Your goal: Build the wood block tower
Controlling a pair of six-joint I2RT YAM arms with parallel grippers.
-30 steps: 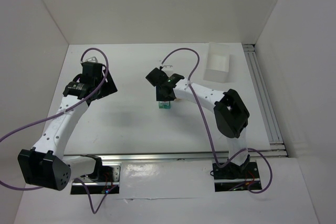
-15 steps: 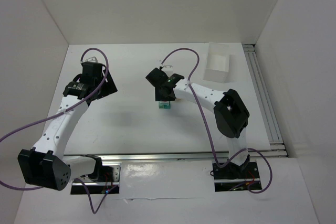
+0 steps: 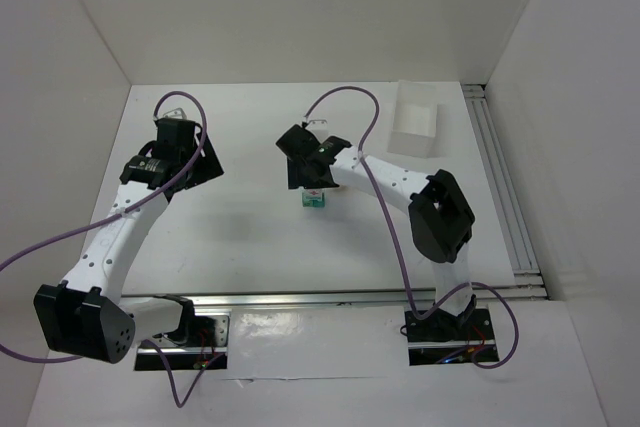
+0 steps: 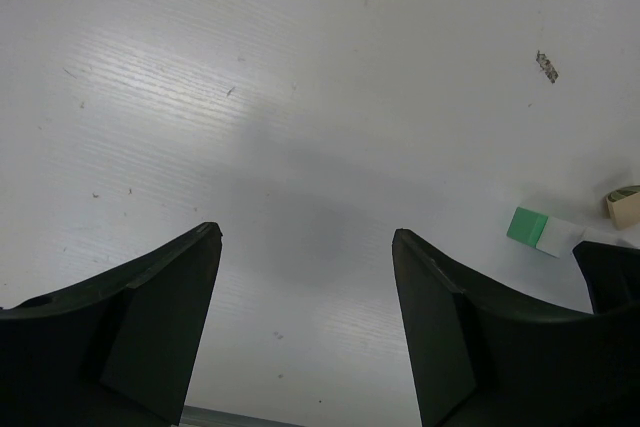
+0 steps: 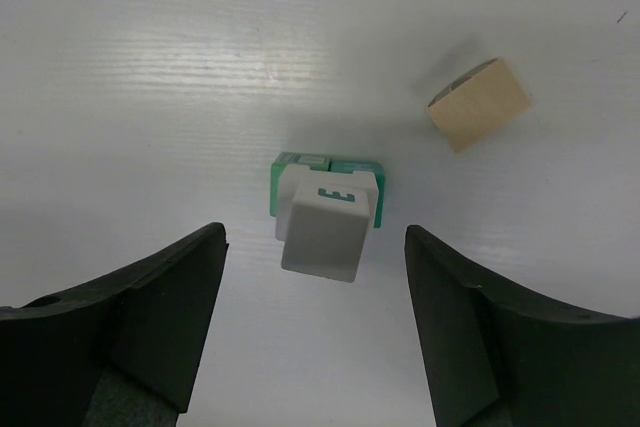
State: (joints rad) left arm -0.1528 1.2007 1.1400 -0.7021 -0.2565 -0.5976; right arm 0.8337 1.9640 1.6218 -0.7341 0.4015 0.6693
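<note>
Your right gripper [image 5: 312, 237] is open; jaws spread wide, one on each side of the wood block tower [image 5: 325, 202], neither finger touching it; it grips nothing.

The tower stands on the white table [image 5: 150, 67]; in the top view it sits about mid-table, just on the near side of the right gripper's head. Base is teal-green blocks [image 5: 300, 169], two showing side by side and touching. Two pale blocks are stacked on top of them, the top one with a teal letter on its upper face. The top one looks shifted toward the camera in the right wrist view; you can't tell from that angle whether it overhangs.

A tan block [image 5: 480, 104] lies flat on the table, apart from the tower, up and to the right in the right wrist view; it is not on the stack.

Your left gripper [image 4: 305, 237] is open too; jaws apart over the table surface, gripping nothing. It hangs well to the left of the tower. In the left wrist view the tower is only a small green and white shape at the right edge, with a tan piece just beside it.

A clear tray [image 3: 415, 119] sits at the far right of the table, well apart from the tower and both grippers; contents too faint to tell.
</note>
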